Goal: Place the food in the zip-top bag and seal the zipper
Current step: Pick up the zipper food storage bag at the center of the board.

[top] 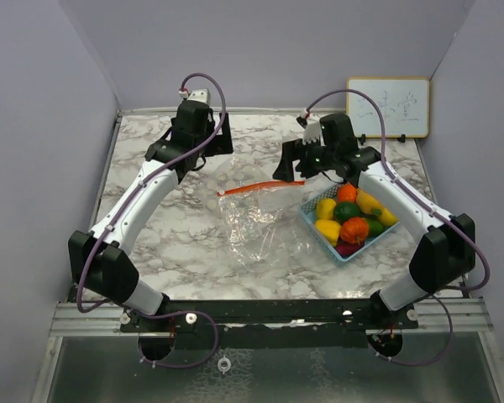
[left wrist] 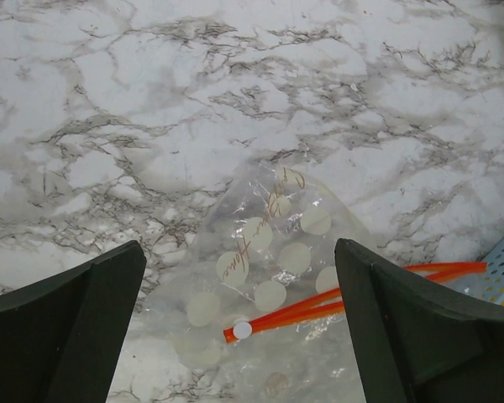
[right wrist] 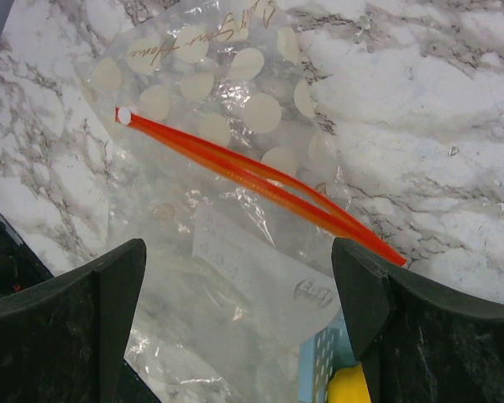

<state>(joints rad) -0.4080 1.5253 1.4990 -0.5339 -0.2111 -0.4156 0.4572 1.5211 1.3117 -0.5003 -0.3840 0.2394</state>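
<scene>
left gripper (left wrist: 239, 252) and right gripper (right wrist: 237, 248) both jaws apart, near zip-top bag (top: 254, 220) mid-table; food (top: 354, 228) in blue basket (top: 312, 226) at bag's right edge.

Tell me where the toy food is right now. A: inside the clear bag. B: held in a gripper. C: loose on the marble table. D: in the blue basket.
D: the toy food sits piled in the blue basket, beside the clear bag, which holds none of it.
</scene>
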